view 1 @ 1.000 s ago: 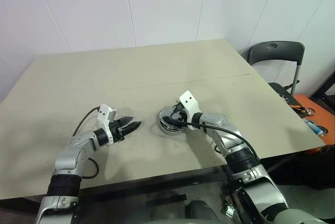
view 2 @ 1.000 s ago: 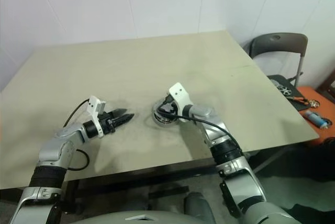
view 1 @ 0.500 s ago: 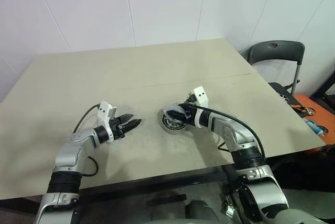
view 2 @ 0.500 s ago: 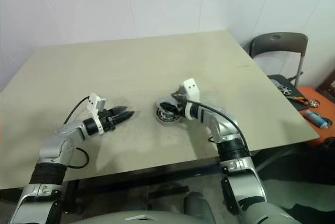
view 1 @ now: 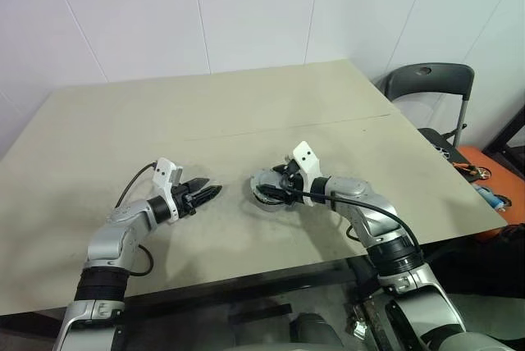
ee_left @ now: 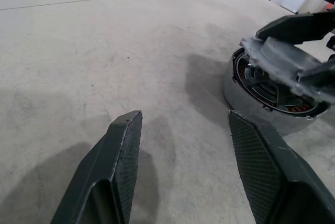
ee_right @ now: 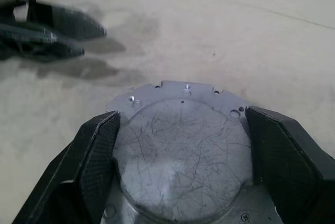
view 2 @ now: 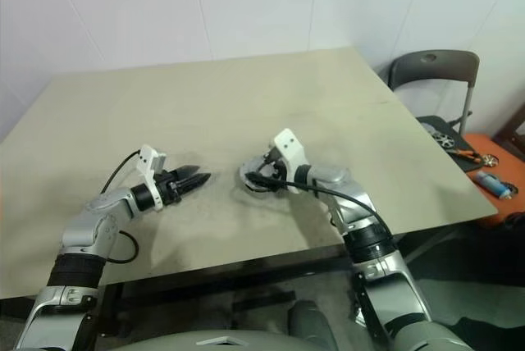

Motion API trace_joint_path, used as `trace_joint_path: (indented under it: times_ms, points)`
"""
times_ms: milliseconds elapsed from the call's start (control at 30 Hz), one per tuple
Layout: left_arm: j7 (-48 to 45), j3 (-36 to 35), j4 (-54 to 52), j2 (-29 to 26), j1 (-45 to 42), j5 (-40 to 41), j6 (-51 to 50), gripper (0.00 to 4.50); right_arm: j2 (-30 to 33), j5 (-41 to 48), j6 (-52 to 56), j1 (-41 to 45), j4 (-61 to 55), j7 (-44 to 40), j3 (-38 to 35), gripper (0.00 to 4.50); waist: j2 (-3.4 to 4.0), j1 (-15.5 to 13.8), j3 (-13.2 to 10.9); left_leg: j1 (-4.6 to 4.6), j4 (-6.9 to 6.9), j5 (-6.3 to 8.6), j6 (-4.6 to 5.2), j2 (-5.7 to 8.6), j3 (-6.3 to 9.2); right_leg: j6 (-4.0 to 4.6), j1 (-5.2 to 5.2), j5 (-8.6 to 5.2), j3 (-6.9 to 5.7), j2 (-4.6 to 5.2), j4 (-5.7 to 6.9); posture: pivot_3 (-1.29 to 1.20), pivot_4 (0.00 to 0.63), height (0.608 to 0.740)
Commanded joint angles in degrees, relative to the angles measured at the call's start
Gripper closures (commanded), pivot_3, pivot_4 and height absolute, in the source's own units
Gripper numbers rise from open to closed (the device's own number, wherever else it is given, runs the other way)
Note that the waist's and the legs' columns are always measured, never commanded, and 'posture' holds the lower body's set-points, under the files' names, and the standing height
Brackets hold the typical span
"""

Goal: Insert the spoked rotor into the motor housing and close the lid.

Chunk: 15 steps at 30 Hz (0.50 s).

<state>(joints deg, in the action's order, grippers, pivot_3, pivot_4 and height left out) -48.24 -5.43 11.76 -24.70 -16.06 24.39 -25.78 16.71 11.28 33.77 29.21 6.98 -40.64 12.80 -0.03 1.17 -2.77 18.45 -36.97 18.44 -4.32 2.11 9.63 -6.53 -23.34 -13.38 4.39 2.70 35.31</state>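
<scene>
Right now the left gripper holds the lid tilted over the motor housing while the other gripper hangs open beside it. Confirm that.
Wrong on one count: the right gripper holds the lid, not the left. The right wrist view shows its fingers on either side of the grey toothed disc. The left wrist view shows the lid tilted over the motor housing, and the left gripper open beside it.

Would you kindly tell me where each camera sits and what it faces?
Head pair: high, looking down at the table, both arms showing.
Left wrist: low over the table, facing the motor housing past its own open fingers.
Right wrist: looks along its fingers holding the lid.
Shared: lid and housing.
</scene>
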Motion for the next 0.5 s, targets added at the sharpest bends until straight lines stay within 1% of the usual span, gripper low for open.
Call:
trace_joint_path:
  times_ms: [33, 267, 367, 500]
  points:
    - [-0.13, -1.00, -0.42, -0.30, -0.60, 0.37, 1.09, 1.71, -0.22, -1.36, -3.03, 1.26, 0.23, 0.88, -0.28, 1.00, 0.00, -0.04, 0.00, 0.00, 0.00, 0.00, 0.00, 0.00, 0.00, 0.00, 0.00, 0.00, 0.00, 0.00, 0.00, 0.00, 0.000, 0.740]
    - [-1.03, -0.97, 4.74, -0.61, -3.36, -0.33, 2.58, 1.71, -1.15, -3.62, -4.94, 0.18, 1.85, 2.51, 0.49, 1.00, -0.01, -0.10, 0.00, 0.00, 0.00, 0.00, 0.00, 0.00, 0.00, 0.01, 0.00, 0.00, 0.00, 0.00, -0.01, 0.00, 0.000, 0.740]
    - [-1.61, -0.73, 7.58, -0.77, -5.03, -0.71, 3.41, 1.71, -0.57, -5.22, -6.40, -1.49, 0.80, 1.88, 2.32, 1.00, -0.02, -0.15, 0.02, 0.00, -0.02, 0.00, 0.00, 0.00, 0.00, 0.00, 0.02, 0.00, 0.00, 0.00, -0.01, 0.00, 0.000, 0.740]
    - [-2.62, -0.60, 10.79, -0.91, -6.72, -1.21, 4.67, 1.71, 0.26, -4.20, -5.84, -2.86, 0.62, 0.38, 1.57, 1.00, -0.03, -0.04, 0.02, -0.03, -0.01, 0.00, 0.00, 0.00, 0.00, 0.00, 0.04, 0.00, 0.00, 0.00, 0.00, 0.00, 0.000, 0.740]
